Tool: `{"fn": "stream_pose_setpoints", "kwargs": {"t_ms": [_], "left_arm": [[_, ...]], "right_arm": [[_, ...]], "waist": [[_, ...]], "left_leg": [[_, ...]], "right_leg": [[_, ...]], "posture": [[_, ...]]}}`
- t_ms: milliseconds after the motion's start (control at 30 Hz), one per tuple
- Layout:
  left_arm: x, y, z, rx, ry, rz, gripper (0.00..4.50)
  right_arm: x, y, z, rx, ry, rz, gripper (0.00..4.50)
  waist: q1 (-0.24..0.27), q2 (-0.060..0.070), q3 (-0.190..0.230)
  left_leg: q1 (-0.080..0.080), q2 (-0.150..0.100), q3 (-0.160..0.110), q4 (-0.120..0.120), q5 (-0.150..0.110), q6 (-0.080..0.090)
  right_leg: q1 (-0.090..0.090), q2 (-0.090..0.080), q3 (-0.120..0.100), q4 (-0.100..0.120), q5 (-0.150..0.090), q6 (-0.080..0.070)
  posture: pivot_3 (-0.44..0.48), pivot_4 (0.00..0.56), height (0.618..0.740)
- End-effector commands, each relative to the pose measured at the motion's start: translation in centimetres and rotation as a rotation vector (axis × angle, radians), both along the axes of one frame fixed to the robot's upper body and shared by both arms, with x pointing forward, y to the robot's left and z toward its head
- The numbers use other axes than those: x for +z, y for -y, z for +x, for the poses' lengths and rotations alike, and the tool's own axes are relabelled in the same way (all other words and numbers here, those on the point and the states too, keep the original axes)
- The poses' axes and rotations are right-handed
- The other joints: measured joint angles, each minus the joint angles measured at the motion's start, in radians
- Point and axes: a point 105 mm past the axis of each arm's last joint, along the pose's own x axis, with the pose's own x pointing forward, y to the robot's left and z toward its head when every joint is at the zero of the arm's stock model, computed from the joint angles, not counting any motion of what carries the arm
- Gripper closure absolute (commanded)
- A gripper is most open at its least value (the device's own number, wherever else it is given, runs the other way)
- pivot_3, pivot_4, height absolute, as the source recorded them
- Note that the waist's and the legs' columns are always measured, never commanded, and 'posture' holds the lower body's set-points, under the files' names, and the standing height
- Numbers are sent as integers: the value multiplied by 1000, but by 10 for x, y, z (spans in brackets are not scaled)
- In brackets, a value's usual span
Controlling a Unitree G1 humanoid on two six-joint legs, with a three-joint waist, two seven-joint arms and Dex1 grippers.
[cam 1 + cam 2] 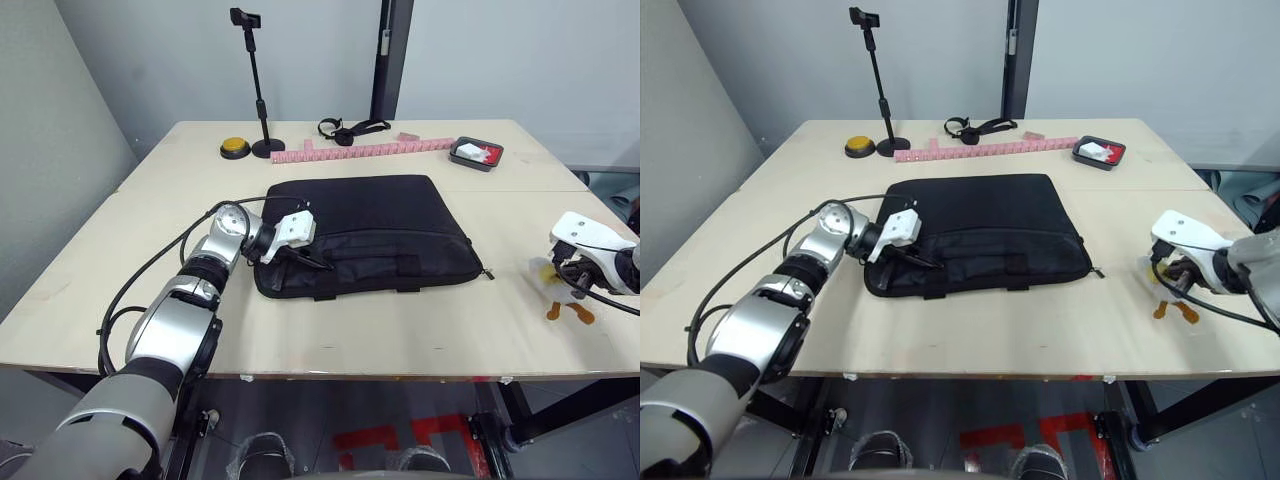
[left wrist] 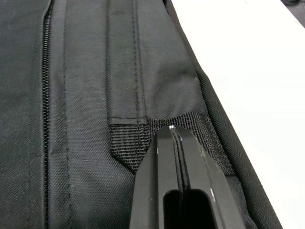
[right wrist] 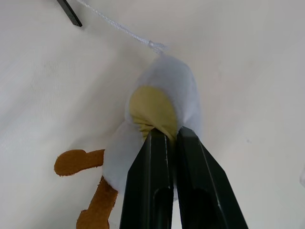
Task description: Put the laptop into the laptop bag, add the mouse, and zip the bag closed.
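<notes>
The right end effector (image 3: 170, 131) is pinched shut on the yellow face of a white plush toy (image 3: 162, 102), well to the right of the laptop bag (image 1: 365, 230). That toy is not the mouse, but a charm on the bag's zipper pull, held to draw the zip. The left end effector (image 2: 172, 128), fingers pressed together with nothing between them, rests on the webbing at the front left corner of the laptop bag, near the zipper (image 2: 45, 95). It could snag the strap or drag the bag across the surface (image 1: 420, 330). I cannot tell whether the laptop is inside the bag.
</notes>
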Motion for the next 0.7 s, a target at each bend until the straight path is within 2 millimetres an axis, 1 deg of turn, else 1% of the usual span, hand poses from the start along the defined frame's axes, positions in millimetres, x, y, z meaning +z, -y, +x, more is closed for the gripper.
{"fn": "stream_pose_setpoints", "kwargs": {"t_ms": [33,200,300,467,600,700], "left_arm": [[-43,-21,-15,0,-112,175,4500],[-45,-23,-15,0,-100,193,4500],[-46,-24,-15,0,-94,199,4500],[-52,-26,-19,-10,-100,213,4500],[-53,-26,-20,-12,-100,216,4500],[-54,-26,-19,-6,-99,213,4500]], "right_arm": [[24,-7,11,0,95,-37,4440],[34,-26,22,47,148,-48,4440],[44,-43,35,86,204,-117,4440],[55,-62,45,124,248,-150,4440],[59,-68,55,128,278,-195,4440],[53,-68,61,124,266,-249,4440]], "waist": [[-3,1,0],[-7,1,-1],[-13,2,-2],[-12,3,-2],[-13,3,-2],[-15,3,-2]], "left_leg": [[0,0,0,0,0,0],[1,0,0,0,0,0],[2,0,1,0,0,0],[4,0,2,0,0,0],[8,0,4,-1,0,0],[9,0,5,-2,0,-1]], "right_leg": [[0,0,0,0,0,0],[0,0,1,0,0,0],[1,0,1,1,0,0],[1,0,2,2,0,0],[2,0,4,2,0,0],[2,0,5,3,0,0]], "posture": [[0,150,740],[0,150,740],[0,150,740],[0,150,740],[0,150,740],[0,150,740]]}}
